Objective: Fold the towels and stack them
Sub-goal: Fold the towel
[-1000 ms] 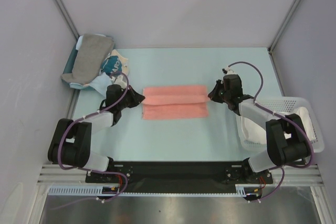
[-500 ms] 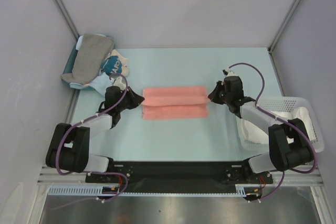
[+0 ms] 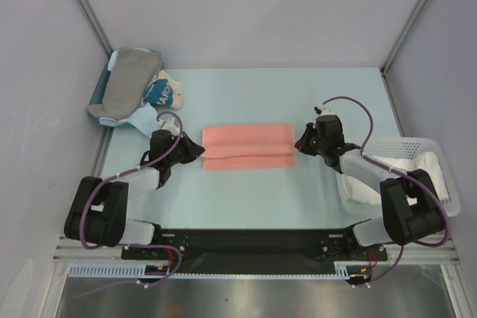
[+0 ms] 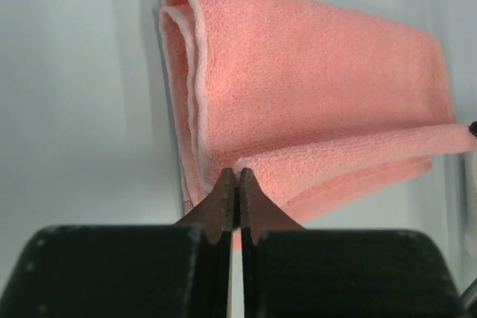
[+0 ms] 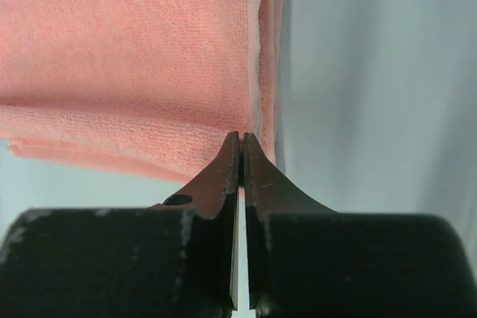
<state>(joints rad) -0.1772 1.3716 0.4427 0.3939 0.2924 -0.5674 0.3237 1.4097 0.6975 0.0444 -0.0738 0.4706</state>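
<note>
"Left gripper (image 4: 237,175) first: how do its fingers stand?"

"Pressed together, pinching a corner of a salmon-pink terry cloth towel (image 3: 247,147) at its left end. The right gripper (image 5: 242,138) pinches the matching corner at the right end, so the held edge hangs between them as a soft, raised roll."

"Why hold both ends?"

"Probably to carry that edge evenly over the near half. Limp cloth held by one corner would sag or skew. The towel lies midway across the pale blue-green surface (image 3: 246,94) as a long folded strip between the two arms. Its pile is fuzzy, and its hemmed layers show at each end."

"And the other towels?"

"A grey towel (image 3: 130,80) lies at the far left. A white plastic mesh basket (image 3: 402,141) on the right holds what looks like a white towel (image 3: 440,176)."
</note>
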